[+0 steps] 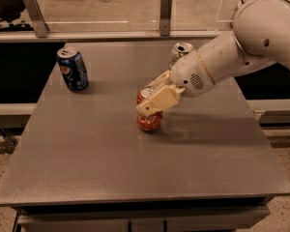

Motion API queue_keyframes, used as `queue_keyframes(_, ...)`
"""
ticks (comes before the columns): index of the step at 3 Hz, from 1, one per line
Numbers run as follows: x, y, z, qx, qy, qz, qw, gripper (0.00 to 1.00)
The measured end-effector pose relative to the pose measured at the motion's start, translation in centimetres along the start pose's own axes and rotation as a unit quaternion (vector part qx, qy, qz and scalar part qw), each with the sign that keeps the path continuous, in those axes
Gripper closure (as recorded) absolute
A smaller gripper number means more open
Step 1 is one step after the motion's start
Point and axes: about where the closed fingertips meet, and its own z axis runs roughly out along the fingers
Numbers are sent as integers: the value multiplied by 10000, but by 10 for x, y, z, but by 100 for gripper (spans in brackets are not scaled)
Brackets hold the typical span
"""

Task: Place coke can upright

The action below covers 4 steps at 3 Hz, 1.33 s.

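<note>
The gripper point(146, 98) is around the top of the coke can point(149, 122), standing upright on the table point(111, 158).

The red-orange aluminium soda can point(149, 122), slightly crinkled and silver-topped, stands upright on its base near the middle of the grey tabletop point(135, 168). The cream gripper point(145, 98) sits at its upper half, hiding part of it.

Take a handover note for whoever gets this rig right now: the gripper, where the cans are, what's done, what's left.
Gripper: mid-table, around the upper part of the red-orange aluminium coke can; clamped or loose cannot be told.
Coke can: upright, base apparently resting on the grey table.
Others: blue Pepsi can upright at far left; a silver-topped can at the far edge, partly behind the arm.
Done: coke can looks upright.
Left: confirm release, then withdraw without tipping it.
</note>
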Motion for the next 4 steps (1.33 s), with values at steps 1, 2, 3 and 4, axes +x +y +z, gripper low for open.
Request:
queue_keyframes(1, 0, 0, 0, -1, 0, -1, 10000, 58)
queue_keyframes(2, -1, 1, 1, -14, 7, -12, 10000, 35)
queue_keyframes(3, -2, 2, 3, -28, 13, -23, 10000, 12)
queue_keyframes(4, -3, 3, 4, -40, 19, -34, 10000, 0)
